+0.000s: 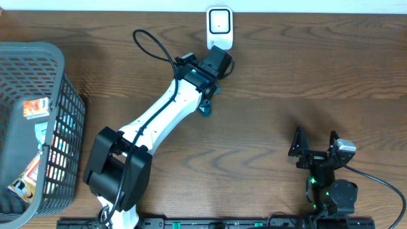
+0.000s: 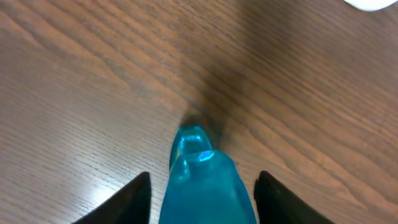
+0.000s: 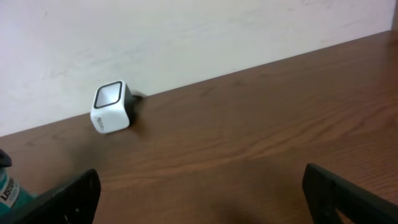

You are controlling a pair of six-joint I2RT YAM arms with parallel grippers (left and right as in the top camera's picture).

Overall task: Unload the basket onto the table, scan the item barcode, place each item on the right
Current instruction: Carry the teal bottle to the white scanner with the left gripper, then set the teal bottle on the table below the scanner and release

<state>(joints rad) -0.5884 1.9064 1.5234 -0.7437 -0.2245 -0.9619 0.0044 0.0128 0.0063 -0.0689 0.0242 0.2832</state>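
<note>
Left gripper [image 2: 203, 178] stood part-open astride the teal bottle [image 2: 200, 194], gaps either side, gripping nothing; bottle's length ran along the jaws, scanner [image 1: 219, 24] near, ahead-right.

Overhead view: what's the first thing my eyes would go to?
Probably the long white robot arm, stretching slantwise across the brown table toward the little white scanner at the far edge. After that, the bright teal bottle between that arm's black fingers. Then the grey basket of colourful packets on the left.
</note>
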